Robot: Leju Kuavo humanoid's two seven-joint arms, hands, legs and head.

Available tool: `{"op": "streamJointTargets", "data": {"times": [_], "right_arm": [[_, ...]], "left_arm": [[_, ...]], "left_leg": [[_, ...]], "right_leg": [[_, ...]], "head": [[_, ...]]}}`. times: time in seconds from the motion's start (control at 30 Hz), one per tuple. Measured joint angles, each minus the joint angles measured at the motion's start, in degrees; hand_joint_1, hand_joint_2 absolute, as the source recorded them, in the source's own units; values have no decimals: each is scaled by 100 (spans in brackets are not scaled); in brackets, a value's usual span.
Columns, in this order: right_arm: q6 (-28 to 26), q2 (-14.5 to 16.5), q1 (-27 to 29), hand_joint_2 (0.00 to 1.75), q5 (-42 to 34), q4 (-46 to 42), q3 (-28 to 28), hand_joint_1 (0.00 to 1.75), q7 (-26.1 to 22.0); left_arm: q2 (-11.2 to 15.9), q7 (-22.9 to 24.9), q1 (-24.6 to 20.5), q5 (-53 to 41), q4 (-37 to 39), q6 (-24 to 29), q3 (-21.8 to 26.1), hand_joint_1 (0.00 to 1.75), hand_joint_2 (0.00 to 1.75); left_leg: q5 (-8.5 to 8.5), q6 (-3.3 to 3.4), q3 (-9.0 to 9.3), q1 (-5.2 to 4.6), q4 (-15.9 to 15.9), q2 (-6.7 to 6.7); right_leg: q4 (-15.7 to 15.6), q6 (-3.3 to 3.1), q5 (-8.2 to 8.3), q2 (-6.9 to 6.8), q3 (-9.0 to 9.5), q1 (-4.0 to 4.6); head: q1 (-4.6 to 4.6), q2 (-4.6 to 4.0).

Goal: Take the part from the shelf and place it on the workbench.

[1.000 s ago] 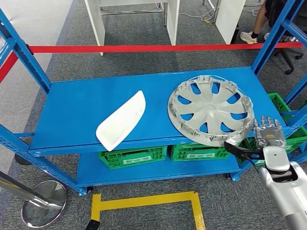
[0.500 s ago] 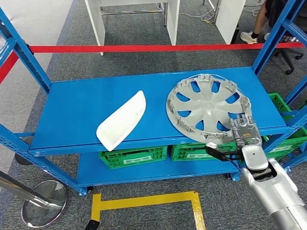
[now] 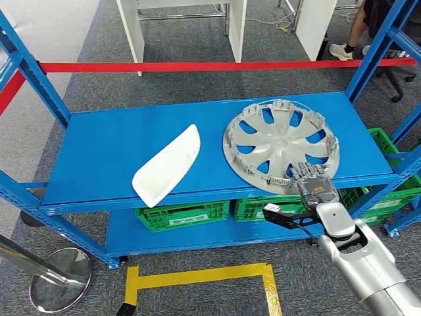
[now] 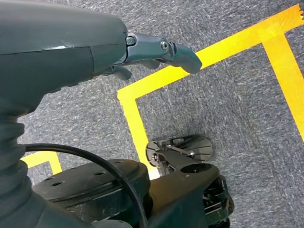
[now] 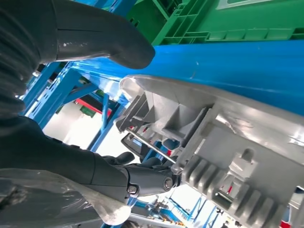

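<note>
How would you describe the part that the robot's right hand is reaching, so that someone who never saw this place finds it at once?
Look at the top level of the blue metal shelf. On its right half lies a round silver-grey plastic wheel cover with spoke-shaped openings, and the right hand is at its near rim. Its only neighbour on that level, a long smooth white plastic piece, lies to its left and has no holes.

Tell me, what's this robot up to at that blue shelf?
It's fetching a car part. Its right hand is at the near rim of the grey hubcap, which lies on the blue shelf; the wrist view shows fingers around the rim. A white part lies untouched beside it. The left hand hangs by the floor, holding nothing.
</note>
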Motion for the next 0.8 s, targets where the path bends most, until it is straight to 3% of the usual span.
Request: {"op": "streamJointTargets", "data": {"times": [0.33,0.47,0.53,0.57,0.67,0.7,0.8], "right_arm": [[74,-2,16,175,-476,6,57,0,-11],[60,-15,35,175,-431,30,64,19,138],[42,-31,40,175,-358,50,69,19,231],[33,-39,41,175,-333,60,70,45,261],[15,-60,41,175,-305,85,70,161,293],[4,-63,40,175,-292,90,70,175,299],[-69,-68,40,175,-184,92,71,175,335]], "left_arm": [[18,0,4,-25,1,-25,3,0,175],[19,0,3,-46,2,-15,10,0,175],[19,0,3,-60,2,-6,18,0,175],[19,0,4,-63,2,-3,22,0,175],[19,0,4,-64,2,0,31,0,175],[19,0,4,-64,2,1,32,0,175],[17,0,4,-70,2,4,36,0,175]], "left_leg": [[0,0,1,0,2,0],[0,0,1,0,3,2],[0,0,1,0,3,2],[0,0,1,0,4,2],[0,0,0,0,5,2],[0,0,0,0,6,2],[0,0,0,0,8,1]], "right_leg": [[0,0,0,1,-1,0],[0,0,0,5,-1,0],[0,0,0,3,-1,0],[0,1,1,3,-1,0],[0,4,3,4,-1,0],[0,5,4,4,-1,0],[0,5,4,1,-1,0]], "head": [[-1,0],[0,0],[0,0],[0,0],[0,0],[1,0],[0,0]]}}
